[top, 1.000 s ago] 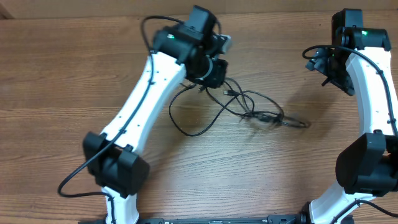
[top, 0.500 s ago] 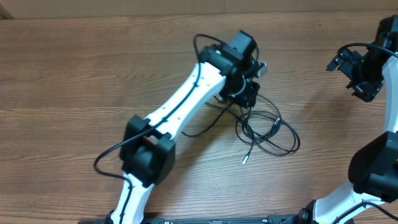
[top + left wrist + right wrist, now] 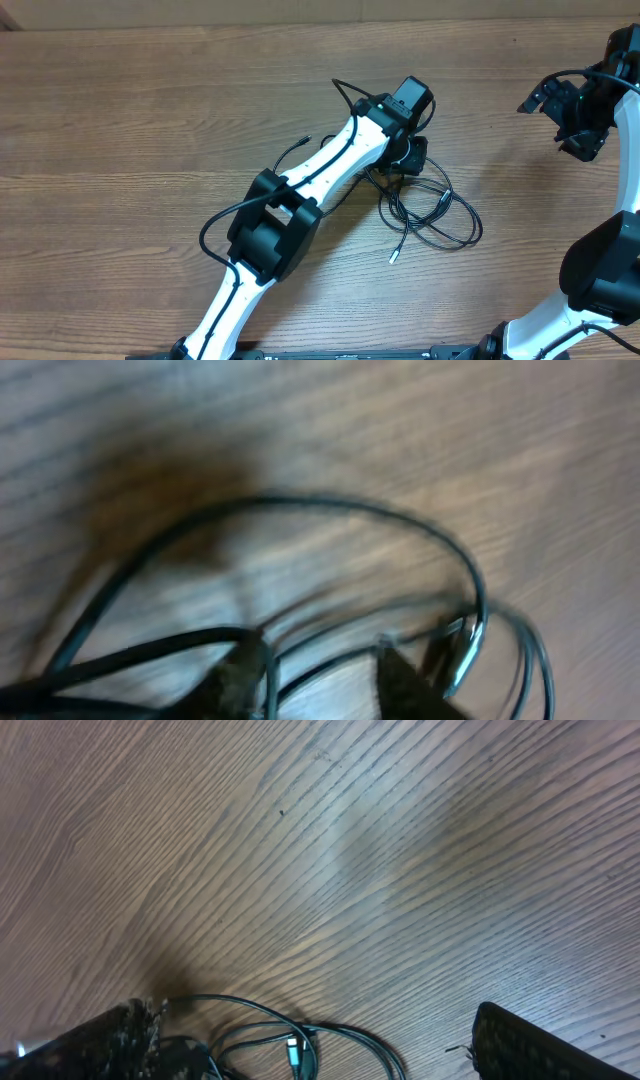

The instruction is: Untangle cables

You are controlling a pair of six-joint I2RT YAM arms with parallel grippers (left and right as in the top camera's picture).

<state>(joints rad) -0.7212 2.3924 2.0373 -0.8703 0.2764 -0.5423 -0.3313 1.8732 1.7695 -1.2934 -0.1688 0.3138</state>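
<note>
The whole place is brown wood: a broad surface (image 3: 150,120) with long grain running left to right in the overhead view, lit evenly, with a soft shadow to the right of centre. Along the very top of that view lies a pale band (image 3: 300,12) past the far edge; what it is I can't tell.

The left arm (image 3: 330,165), white with black joints, slants from the bottom left up to the middle of the frame. The left tool (image 3: 408,158) points down at the upper left end of the cables (image 3: 440,215). They lie right of centre as a few loose overlapping black loops flat on the wood. One silvery plug tip (image 3: 393,258) pokes out at the lower left of the heap.

The left wrist view is badly blurred. The left tool (image 3: 315,675) shows two dark fingers at the bottom edge, apart with a narrow gap. The cables (image 3: 300,505) arc above them and strands cross the gap; whether a finger touches one I can't tell.

The right arm (image 3: 610,270) stands along the right edge. The right tool (image 3: 565,115) is in the upper right corner, well apart from the heap. From its wrist the right tool (image 3: 312,1020) has its fingers spread wide over bare grain, and the cables (image 3: 290,1040) show at the bottom of the frame.
</note>
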